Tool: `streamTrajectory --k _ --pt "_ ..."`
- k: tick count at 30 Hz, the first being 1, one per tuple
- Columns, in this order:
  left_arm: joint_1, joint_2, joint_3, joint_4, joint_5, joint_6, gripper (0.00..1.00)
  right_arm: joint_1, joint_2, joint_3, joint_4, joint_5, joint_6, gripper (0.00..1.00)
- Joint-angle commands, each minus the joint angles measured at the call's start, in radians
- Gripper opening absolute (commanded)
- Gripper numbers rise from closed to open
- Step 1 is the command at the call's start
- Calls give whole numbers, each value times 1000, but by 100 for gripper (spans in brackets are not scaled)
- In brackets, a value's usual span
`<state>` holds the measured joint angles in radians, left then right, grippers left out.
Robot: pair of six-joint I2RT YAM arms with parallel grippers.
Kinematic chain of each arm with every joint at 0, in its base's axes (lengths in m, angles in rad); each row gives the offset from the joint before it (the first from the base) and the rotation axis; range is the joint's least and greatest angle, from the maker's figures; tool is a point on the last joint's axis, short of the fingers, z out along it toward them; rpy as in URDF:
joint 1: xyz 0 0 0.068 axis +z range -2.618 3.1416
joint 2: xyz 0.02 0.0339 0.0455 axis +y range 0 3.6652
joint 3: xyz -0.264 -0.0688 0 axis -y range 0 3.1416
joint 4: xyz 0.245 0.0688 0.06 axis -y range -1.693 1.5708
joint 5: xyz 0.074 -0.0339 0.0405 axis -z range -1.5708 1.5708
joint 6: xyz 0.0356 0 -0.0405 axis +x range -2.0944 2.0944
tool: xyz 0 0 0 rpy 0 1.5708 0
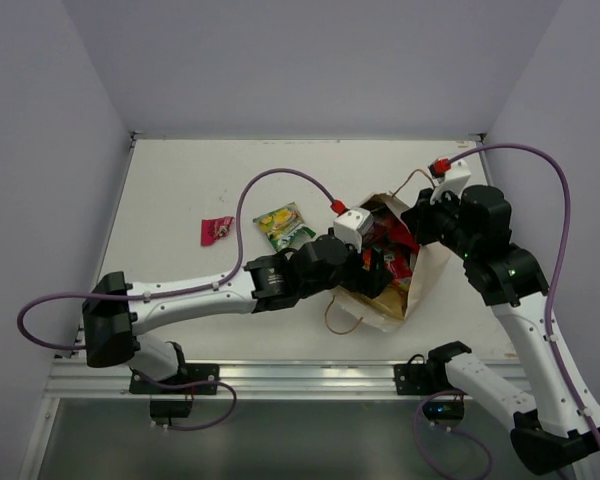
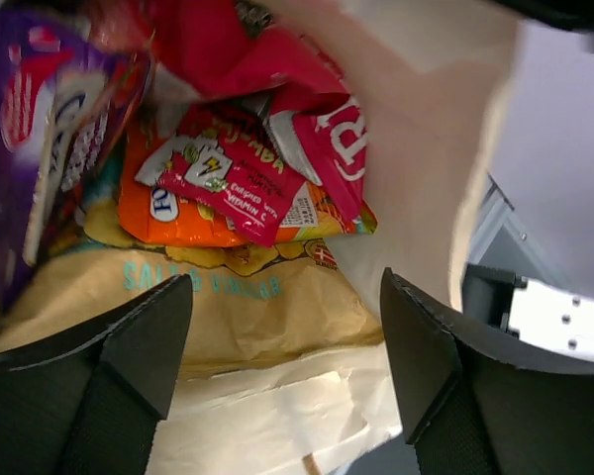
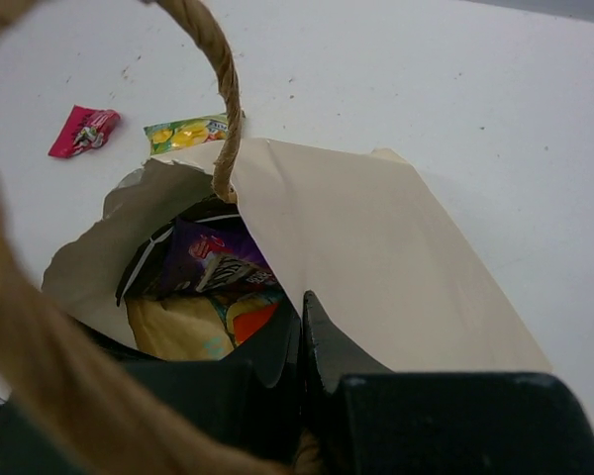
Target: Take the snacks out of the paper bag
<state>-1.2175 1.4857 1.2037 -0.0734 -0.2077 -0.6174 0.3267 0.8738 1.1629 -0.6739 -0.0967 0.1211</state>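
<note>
Reaching into the bag for the next snack is the step in hand, and doing it well means settling on one packet. At the left of the white table lie a small pink-red glossy packet and, to its right, a green-yellow glossy packet. Both are already out and lie apart from the bag.

Next comes the left gripper, jaws wide and empty, poked into the mouth of the tall cream paper carrier bag, which stands upright. Ahead of it sit a purple glossy packet, a small red glossy packet on top of an orange-yellow packet, and beneath them a large tan pouch.

The red one on top looks the easiest to take. The gripper should push in further and close on its loose edge alone, staying clear of the paper wall just beside the right-hand finger.

Furthest right, the right gripper has its jaws pressed together, apparently pinching the bag's rim below the brown cord handle. A firm hold there should stop the bag sliding as a packet comes out.
</note>
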Motion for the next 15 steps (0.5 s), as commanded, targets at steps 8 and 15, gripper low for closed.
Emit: streamTrajectory --k 8,15 --pt "7 183 91 20 -203 -321 74 0 -64 -12 97 -17 43 1" --pt "9 277 149 37 -226 -364 71 2 -78 -46 116 -35 54 1"
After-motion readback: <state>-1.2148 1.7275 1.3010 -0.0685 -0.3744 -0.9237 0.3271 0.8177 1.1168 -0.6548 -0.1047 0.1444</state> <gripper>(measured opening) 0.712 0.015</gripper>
